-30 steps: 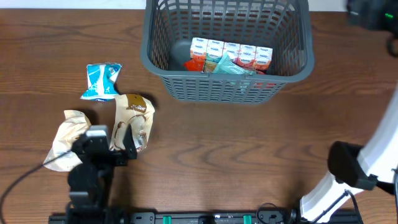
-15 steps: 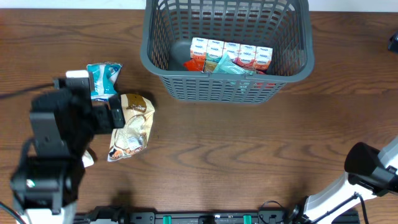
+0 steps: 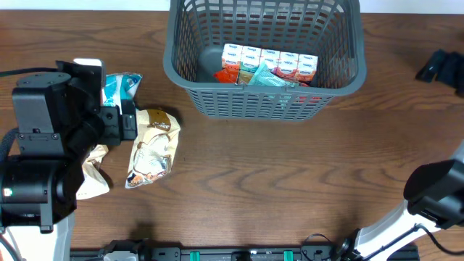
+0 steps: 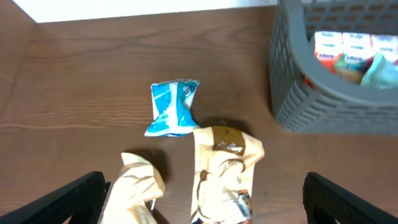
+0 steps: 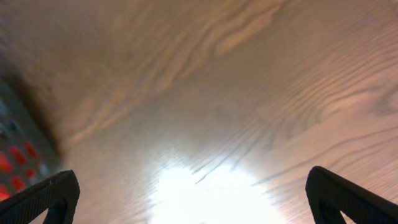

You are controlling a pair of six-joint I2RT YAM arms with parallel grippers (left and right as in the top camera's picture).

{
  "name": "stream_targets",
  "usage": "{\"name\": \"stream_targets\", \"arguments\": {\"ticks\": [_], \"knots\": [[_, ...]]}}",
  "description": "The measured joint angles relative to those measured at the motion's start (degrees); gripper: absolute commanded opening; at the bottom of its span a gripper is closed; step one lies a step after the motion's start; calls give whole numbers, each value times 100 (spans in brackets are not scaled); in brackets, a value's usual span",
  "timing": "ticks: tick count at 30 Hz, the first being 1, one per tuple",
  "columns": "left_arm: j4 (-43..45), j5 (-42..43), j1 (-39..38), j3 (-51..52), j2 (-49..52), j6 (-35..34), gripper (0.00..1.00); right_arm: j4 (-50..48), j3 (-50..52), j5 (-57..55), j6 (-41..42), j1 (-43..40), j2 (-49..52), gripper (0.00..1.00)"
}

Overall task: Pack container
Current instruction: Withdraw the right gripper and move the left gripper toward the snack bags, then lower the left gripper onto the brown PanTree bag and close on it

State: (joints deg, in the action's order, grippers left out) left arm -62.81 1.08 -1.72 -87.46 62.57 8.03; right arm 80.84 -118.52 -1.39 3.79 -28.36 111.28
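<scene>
The container (image 3: 254, 101), a dark grey lattice basket, stands at the back centre and holds a row of small cartons (image 3: 270, 64) and a teal packet (image 3: 264, 78). Its corner shows at the upper right of the left wrist view (image 4: 305, 99). My left gripper (image 4: 205, 205) is open, hanging above a crumpled beige packet (image 4: 140, 186) and a cream-and-brown packet (image 4: 224, 168). A blue packet (image 4: 174, 107) lies just beyond them. Over bare wood my right gripper (image 5: 199, 199) is open and holds nothing.
In the overhead view my left arm (image 3: 51, 145) covers part of the beige packet (image 3: 93, 174) and the blue packet (image 3: 122, 88). The cream-and-brown packet (image 3: 154, 145) lies to its right. A dark part of my right arm (image 3: 442, 67) pokes in at the right edge.
My left arm has swung from the front edge back and left over the packets. The right arm's dark end has come into view at the right edge. No packet has moved.
</scene>
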Motion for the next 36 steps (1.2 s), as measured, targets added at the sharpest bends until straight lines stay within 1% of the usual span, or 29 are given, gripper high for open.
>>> {"name": "stream_targets", "arguments": {"ticks": [6, 10, 14, 17, 21, 27, 31, 36], "knots": [[-111, 0, 0, 0, -11, 122, 99, -852, 1506, 192, -57, 0, 11, 99], [-396, -2, 0, -2, 26, 4, 98, -1104, 2157, 249, -61, 0, 11, 99], [-905, -7, 0, -57, 426, -181, 99, -1204, 2531, 289, -63, 0, 11, 99], [-1075, -9, 0, -61, 973, -232, 99, -1209, 2616, 297, -90, 15, 11, 99], [-1060, -11, 0, -59, 1858, -337, 99, -1224, 2625, 304, -149, 98, 11, 99], [-1108, -22, 0, -59, 2841, -402, 99, -1281, 2632, 317, -168, 275, 11, 99], [-1043, -17, 0, -55, 3294, -369, 99, -1298, 2634, 317, -181, 345, 11, 99], [-595, 0, 0, 186, 3327, -352, 99, -1316, 2634, 315, -199, 348, 11, 99]]}}
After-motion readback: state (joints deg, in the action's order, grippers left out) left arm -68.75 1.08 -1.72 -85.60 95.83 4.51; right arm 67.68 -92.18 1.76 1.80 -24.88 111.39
